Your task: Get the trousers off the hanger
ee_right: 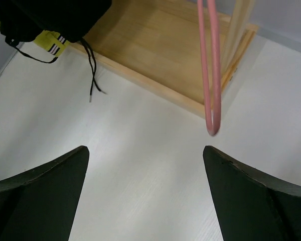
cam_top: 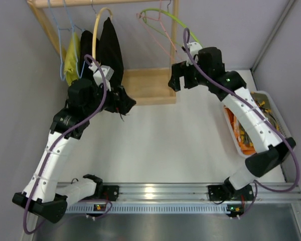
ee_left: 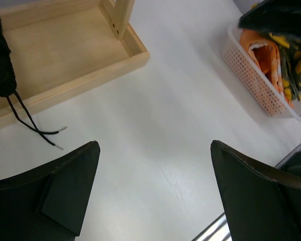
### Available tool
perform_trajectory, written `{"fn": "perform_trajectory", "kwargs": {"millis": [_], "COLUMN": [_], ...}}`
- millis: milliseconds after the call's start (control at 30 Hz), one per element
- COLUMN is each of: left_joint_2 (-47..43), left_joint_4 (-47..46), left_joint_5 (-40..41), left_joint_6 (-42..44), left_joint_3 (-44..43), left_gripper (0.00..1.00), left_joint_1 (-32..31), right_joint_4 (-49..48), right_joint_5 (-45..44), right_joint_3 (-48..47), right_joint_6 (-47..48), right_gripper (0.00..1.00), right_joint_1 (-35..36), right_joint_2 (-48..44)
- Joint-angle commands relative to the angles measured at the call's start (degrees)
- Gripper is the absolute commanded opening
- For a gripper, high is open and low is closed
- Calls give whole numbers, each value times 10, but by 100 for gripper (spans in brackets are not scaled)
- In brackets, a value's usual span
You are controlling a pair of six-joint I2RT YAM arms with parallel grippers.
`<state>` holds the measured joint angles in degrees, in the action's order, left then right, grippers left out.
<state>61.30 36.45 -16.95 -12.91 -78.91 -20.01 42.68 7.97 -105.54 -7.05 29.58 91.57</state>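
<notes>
The pale-pink wire hanger hangs bare from the wooden rail, and its lower loop dangles just ahead of my right gripper. That gripper is open, with nothing between its fingers and only table below. The camouflage trousers lie bunched in the white basket at the right, also seen as orange and olive fabric in the left wrist view. My left gripper is wide open over bare table, near the black garment.
The wooden rack base sits at the back. A yellow hanger carries the black garment, whose drawstrings trail onto the table. A yellow-green garment and a lime-green hanger also hang there. The basket wall stands near the right edge.
</notes>
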Motion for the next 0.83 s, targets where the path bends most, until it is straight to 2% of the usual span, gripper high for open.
{"fn": "perform_trajectory", "kwargs": {"millis": [0,200,467,600,800], "left_joint_2": [-12,33,-16,-37,-50], "left_joint_4": [36,172,218,232,243], "left_joint_5": [-52,-129,-58,-9,-12], "left_joint_6": [52,147,162,162,184], "left_joint_3": [18,37,97,109,103], "left_gripper": [99,99,99,99,99], "left_joint_1": [1,1,2,2,10], "right_joint_4": [-48,-64,-43,-30,-12], "right_joint_5": [-14,6,21,35,37], "right_joint_3": [52,173,336,381,420], "right_joint_6": [27,64,110,121,138], "right_gripper": [99,99,100,99,99], "right_joint_1": [-3,-2,-10,-38,-83], "right_joint_2": [-89,-213,-377,-438,-515]}}
